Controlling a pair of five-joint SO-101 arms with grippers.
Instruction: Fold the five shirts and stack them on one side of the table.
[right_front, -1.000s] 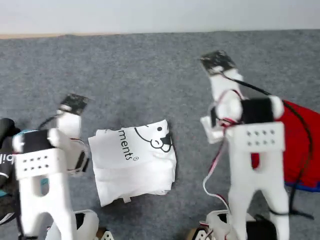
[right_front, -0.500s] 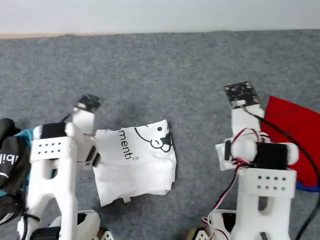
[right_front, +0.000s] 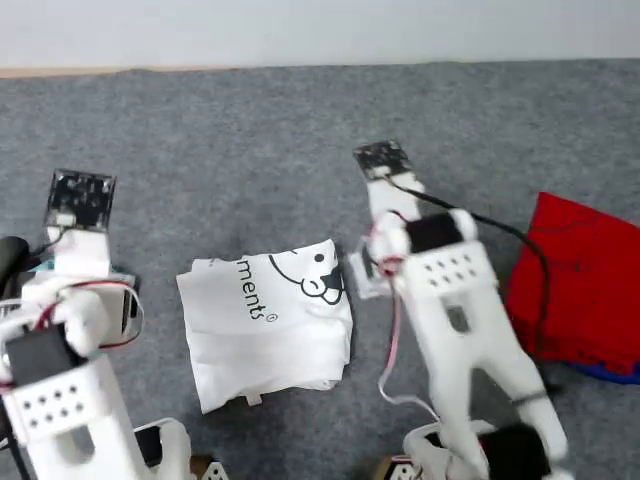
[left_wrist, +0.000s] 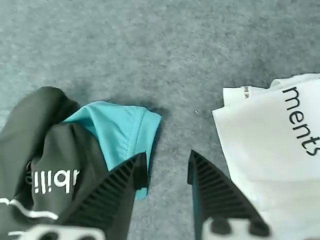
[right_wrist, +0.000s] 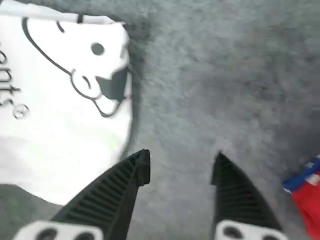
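Grey felt-like cover (right_front: 250, 140) ran over the whole table. A pale wall (right_front: 300, 30) stood behind it, well beyond the white shirt (right_front: 265, 325), with a thin wood-coloured strip (right_front: 50, 72) where the two met.

White shirt lay folded, print up, flat on the cover between my two arms. Left gripper (left_wrist: 166, 162) hung over bare cover just beside the white shirt's edge, spread apart, nothing in it. Right gripper (right_wrist: 182, 160) hung just off the white shirt's opposite edge, near the cartoon face print, also spread apart and empty. Neither one touched the cover.

On the left-arm side of the white shirt, a teal shirt (left_wrist: 120, 130) lay with a black shirt (left_wrist: 35, 150) bunched partly over it. Both were cut off at the frame edge, and in the high view my left arm (right_front: 60, 370) hid most of them.

Well apart from the white shirt on the right-arm side, a red shirt (right_front: 580, 280) lay over a blue cloth (right_front: 612, 372). Just a sliver of blue stuck out, so I couldn't tell if it was a shirt. Red shirt was also cut by the frame edge.
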